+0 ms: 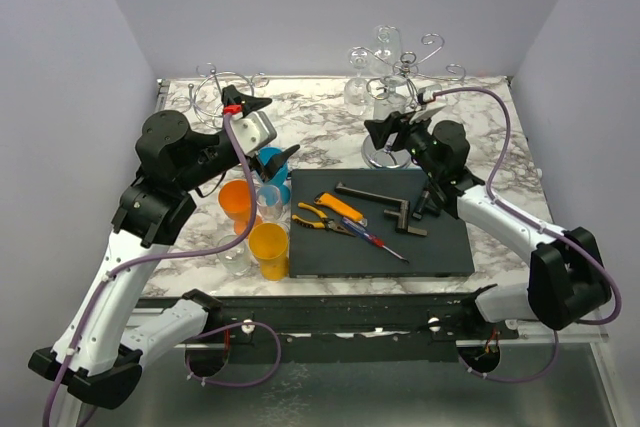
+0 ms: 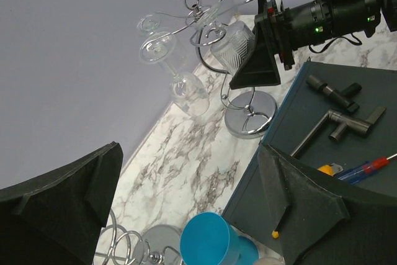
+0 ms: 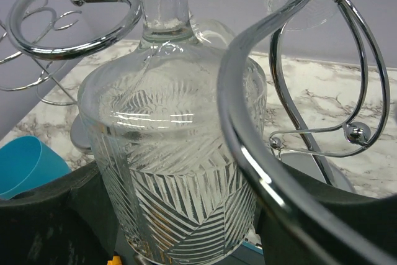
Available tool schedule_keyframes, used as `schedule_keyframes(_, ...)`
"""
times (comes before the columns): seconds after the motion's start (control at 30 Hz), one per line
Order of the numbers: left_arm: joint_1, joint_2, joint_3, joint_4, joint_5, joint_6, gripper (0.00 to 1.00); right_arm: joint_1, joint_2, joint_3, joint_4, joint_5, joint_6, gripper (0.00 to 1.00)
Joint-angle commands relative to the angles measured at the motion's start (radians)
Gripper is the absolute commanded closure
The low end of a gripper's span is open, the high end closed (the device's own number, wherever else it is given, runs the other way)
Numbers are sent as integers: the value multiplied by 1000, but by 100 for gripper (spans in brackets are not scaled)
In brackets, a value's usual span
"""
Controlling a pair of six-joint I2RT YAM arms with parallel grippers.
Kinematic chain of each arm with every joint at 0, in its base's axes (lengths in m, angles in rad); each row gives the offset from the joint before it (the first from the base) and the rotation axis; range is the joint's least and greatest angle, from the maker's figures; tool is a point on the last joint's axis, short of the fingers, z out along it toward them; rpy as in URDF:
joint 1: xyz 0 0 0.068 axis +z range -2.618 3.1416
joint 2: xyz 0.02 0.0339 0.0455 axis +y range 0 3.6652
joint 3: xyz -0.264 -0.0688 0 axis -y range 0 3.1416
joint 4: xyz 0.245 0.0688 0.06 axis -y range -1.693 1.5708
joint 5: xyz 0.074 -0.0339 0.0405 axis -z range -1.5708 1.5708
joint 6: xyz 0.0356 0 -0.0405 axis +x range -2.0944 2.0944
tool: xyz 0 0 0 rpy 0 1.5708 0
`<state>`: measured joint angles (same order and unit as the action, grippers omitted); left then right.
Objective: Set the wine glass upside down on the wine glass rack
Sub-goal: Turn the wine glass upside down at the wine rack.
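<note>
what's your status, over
Left gripper open. Right gripper shut on ribbed clear wine glass, inverted at chrome wire rack. Rack arm close alongside; seating unclear.

It is tight around my right gripper (image 1: 392,130): a chrome arm of the rack (image 3: 260,153) curves straight across the front of the wine glass (image 3: 173,172) it holds, and a chrome loop sits close beside the stem. Other hanging glasses (image 1: 358,82) crowd the rack's far side. The open lane I see is bare bench (image 1: 320,132) between this rack and the second rack (image 1: 220,87). Cups (image 1: 237,200) cluster below my wide-open left gripper (image 1: 270,130), and tools (image 1: 372,194) litter the mat (image 1: 450,252).
</note>
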<state>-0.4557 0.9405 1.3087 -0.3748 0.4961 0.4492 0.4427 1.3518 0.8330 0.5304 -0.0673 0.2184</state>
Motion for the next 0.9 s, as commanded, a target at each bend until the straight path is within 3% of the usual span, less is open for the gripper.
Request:
schedule_keyframes(0.0,-1,-13,-20,3,-7,-4,1,-3,13,50,141,37,8,100)
schedule_keyframes(0.3,-1,-19,-39,4,5,-1,1,-3,39,35,203,21,34,99)
schedule_keyframes(0.87,-1,-25,-47,3,10,5,1,28,113,121,153,21,-14,99)
